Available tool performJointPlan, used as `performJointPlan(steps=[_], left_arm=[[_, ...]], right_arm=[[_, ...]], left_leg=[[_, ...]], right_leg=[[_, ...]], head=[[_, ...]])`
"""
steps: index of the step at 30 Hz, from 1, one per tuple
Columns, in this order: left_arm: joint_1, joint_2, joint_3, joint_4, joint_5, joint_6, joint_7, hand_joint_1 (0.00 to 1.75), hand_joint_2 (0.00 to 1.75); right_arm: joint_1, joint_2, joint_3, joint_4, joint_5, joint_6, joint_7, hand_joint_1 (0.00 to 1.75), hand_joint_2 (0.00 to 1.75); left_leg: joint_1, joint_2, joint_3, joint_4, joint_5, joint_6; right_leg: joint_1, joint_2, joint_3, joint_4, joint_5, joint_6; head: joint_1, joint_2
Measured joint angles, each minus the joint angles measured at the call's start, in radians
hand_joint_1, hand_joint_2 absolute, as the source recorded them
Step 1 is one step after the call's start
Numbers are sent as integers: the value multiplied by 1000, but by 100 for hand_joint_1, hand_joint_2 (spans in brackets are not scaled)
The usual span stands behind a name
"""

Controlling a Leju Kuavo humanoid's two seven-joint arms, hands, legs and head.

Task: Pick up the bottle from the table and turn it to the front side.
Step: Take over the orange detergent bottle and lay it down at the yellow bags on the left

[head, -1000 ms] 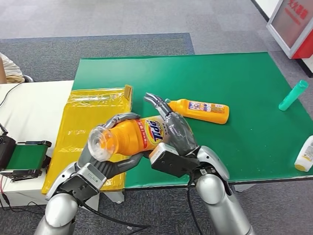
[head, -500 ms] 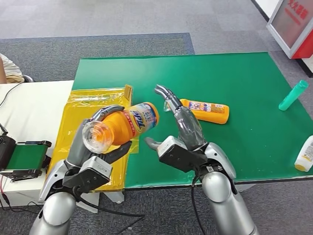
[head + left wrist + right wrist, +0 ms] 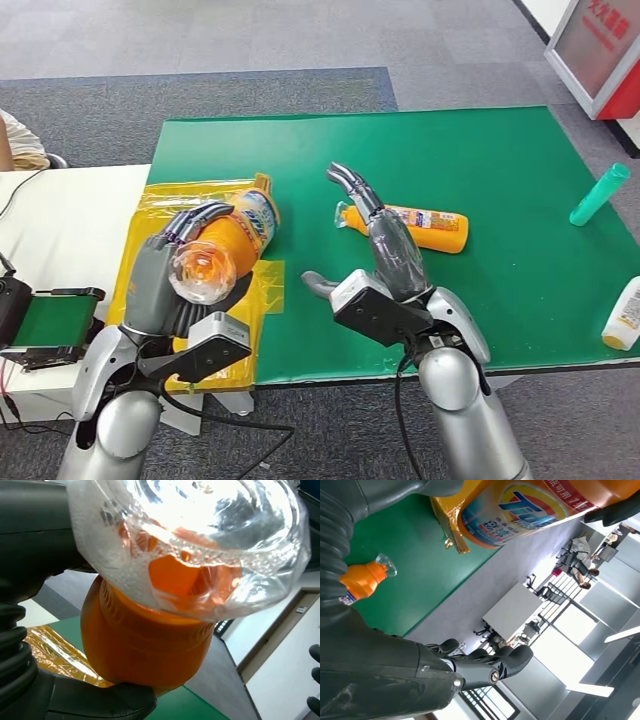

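Note:
My left hand (image 3: 162, 275) grips an orange Tide detergent bottle (image 3: 226, 245) above the yellow bag (image 3: 189, 215), its clear cap (image 3: 202, 272) pointing toward me. In the left wrist view the clear cap (image 3: 196, 540) and orange neck (image 3: 147, 645) sit very close, with my left hand (image 3: 41, 630) wrapped around them. My right hand (image 3: 377, 255) hovers open over the green table (image 3: 453, 160), apart from the bottle. The right wrist view catches the Tide bottle's label (image 3: 520, 507) beyond my spread right hand (image 3: 444, 672).
A second orange bottle (image 3: 419, 227) lies on the green table just behind my right hand. A teal bottle (image 3: 600, 194) and a white bottle (image 3: 623, 315) lie at the right edge. A white table (image 3: 68, 225) with a small dark device (image 3: 45, 320) stands to the left.
My right hand, already open beside the Tide bottle, moved slightly to the right. My left hand carried the bottle leftward over the yellow bag, swinging its cap toward me.

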Motion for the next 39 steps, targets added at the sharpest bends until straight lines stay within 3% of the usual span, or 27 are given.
performJointPlan(steps=[9, 20, 30, 33, 36, 39], left_arm=[[0, 0, 3, -2, -37, 9, 9, 175, 175], [-16, -1, 37, 56, -503, 80, 112, 175, 175], [-29, 0, 52, 101, -531, 79, 128, 175, 175], [-47, 23, 38, 124, -532, 78, 209, 175, 175], [-89, 74, -12, 184, -533, 77, 327, 175, 175], [-128, 116, -72, 258, -533, 69, 383, 175, 175]], right_arm=[[-1, 1, -5, -3, 0, -1, 1, 0, 175], [-23, 19, -35, -54, -62, 14, 18, 0, 175], [-30, 23, -55, -99, -87, 29, 16, 0, 175], [-25, 23, -56, -122, -176, 61, -12, 0, 175], [-7, 23, -55, -183, -359, 130, -52, 0, 175], [18, 18, -50, -263, -482, 180, -85, 0, 175]], left_leg=[[0, 0, 0, 0, 0, 0], [0, 0, 0, 0, 0, 0], [0, 0, 0, 0, 0, 0], [0, 0, 0, 0, 0, 0], [0, 0, 0, 0, 0, 0], [0, 0, 0, 0, 0, 0]], right_leg=[[0, 0, 0, 0, 0, 0], [0, 0, 0, 0, 0, 0], [0, 0, -1, 0, 0, 0], [0, 0, -2, 0, 0, 0], [0, 0, -2, 0, 0, 0], [0, 0, -2, 0, 0, 0]], head=[[0, 0], [0, 0], [0, 0], [0, 0], [0, 0], [0, 0]])
